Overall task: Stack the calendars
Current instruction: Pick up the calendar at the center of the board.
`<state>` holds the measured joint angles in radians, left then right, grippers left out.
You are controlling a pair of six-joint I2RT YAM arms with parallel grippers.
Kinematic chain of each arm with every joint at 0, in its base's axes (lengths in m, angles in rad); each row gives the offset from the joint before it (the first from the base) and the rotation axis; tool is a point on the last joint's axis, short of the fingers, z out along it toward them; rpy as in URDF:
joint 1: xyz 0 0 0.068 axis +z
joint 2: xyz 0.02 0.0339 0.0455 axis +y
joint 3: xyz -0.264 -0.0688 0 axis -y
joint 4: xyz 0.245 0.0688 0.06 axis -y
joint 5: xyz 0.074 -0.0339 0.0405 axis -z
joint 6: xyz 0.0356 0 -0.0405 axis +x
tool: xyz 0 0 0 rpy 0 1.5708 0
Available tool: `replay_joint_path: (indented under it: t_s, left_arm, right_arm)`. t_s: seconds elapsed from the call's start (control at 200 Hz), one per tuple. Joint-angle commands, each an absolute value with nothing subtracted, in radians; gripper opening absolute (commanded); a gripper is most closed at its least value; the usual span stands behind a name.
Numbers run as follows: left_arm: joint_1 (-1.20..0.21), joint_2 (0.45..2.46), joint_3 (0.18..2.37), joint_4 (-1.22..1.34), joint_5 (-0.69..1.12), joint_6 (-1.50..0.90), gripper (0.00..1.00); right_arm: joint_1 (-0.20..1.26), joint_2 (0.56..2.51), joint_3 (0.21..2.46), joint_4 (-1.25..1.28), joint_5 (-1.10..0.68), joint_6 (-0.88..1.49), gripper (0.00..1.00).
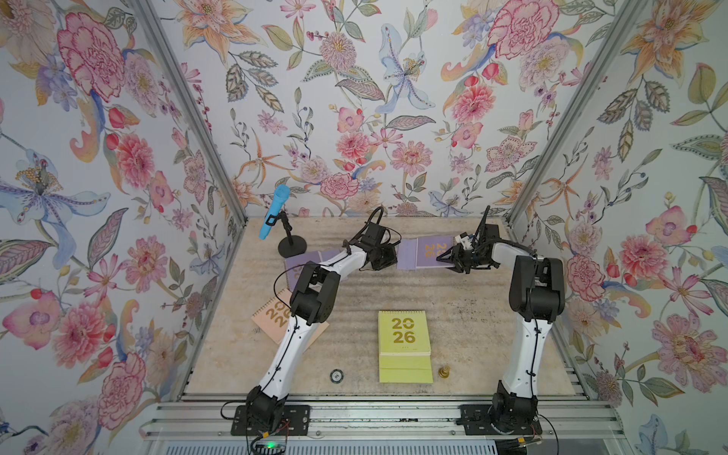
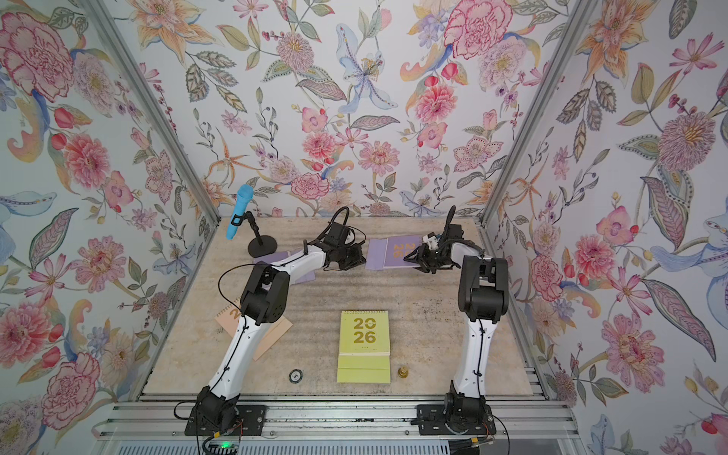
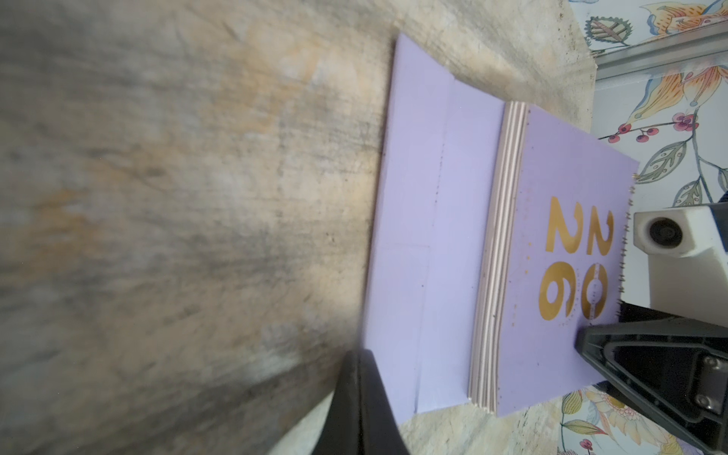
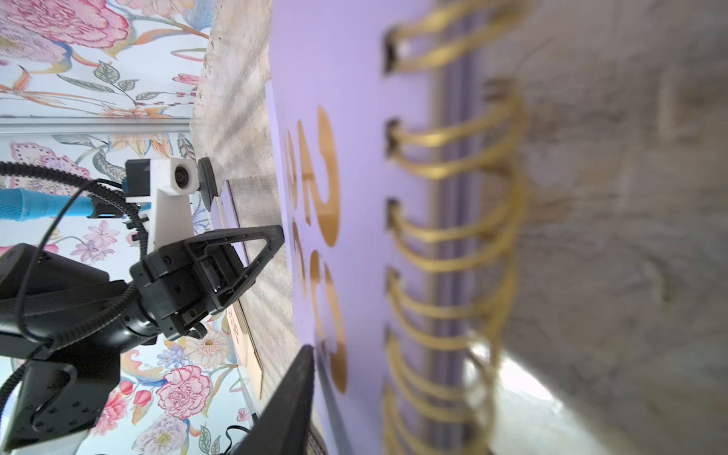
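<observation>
Right wrist view: one black finger [image 4: 293, 398] of the right claw [image 1: 443, 260] lies flat on the matte cover of a lilac calendar [image 4: 354, 78], just beside its gold wire spiral. The other finger is hidden, so it cannot be told whether the claw pinches the cover. Across the same calendar, the left claw [image 4: 277, 240] is closed into a single wedge. Its tip is at the edge of the calendar's flat fold-out flap, and contact there cannot be made out.

The left wrist view shows a thick band of cream page edges and shiny gold "2026" numerals. In both top views this calendar lies at the far side of the bench [image 1: 453, 315], a worn, streaky beige surface.

A second lilac calendar [image 1: 293, 268] lies partly under the left arm, beside a round black stand [image 1: 292, 246] holding a blue microphone [image 1: 275, 208]. A peach calendar [image 1: 272, 321] sits by the left edge. A yellow-green calendar [image 1: 402, 338] lies near the front, between a small round disc [image 1: 335, 375] and a brass piece [image 1: 444, 371]. Open bench lies between the arms.
</observation>
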<state>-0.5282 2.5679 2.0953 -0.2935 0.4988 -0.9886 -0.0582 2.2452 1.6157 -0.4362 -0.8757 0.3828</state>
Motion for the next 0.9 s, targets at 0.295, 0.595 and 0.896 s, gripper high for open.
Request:
replay_joint_path:
  t_s: [0.295,0.595,0.896]
  left_arm:
    - [-0.507,2.454,2.077,-0.274,0.517,-0.975,0.06]
    - [-0.498,2.229,2.000,-0.260,0.520,-0.830,0.31]
    - [-0.498,1.982,1.834,-0.235,0.555,-0.497,0.55]
  right_arm:
    - [-0.040,2.102,1.588,-0.411,-0.919,0.375,0.10]
    - [-0.027,1.810,1.412,-0.411,-0.914,0.319,0.04]
    - [0.030,1.531,1.248,-0.395,-0.859,0.162,0.00]
